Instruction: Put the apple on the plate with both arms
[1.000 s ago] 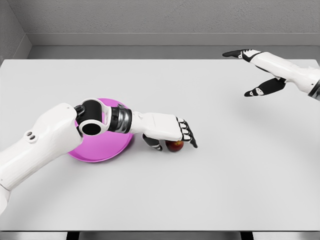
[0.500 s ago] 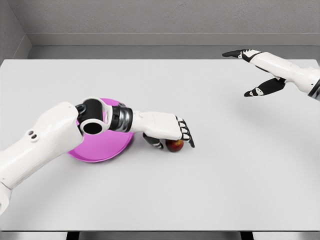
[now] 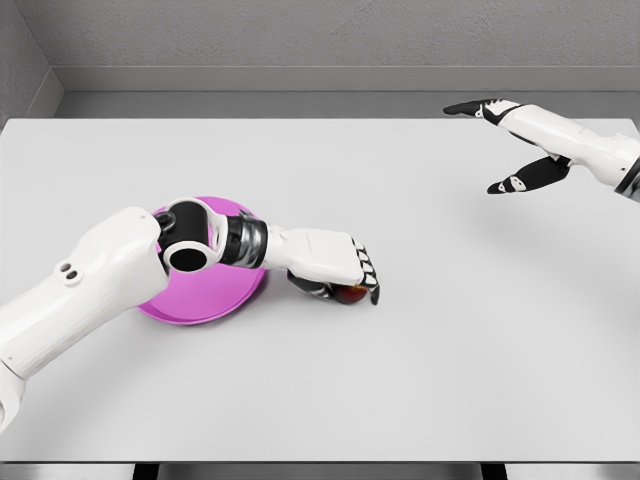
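A small dark-red apple lies on the white table, just right of the magenta plate. My left hand lies over the apple with its fingers curled down around it, hiding most of the fruit. The left forearm crosses above the plate and covers its upper part. My right hand hovers far off at the upper right, fingers spread and holding nothing.
The table's near edge runs along the bottom of the view, and a grey wall stands beyond its far edge.
The left hand has lowered and drawn slightly left, its fingers closing more tightly over the apple. The right arm has not moved.
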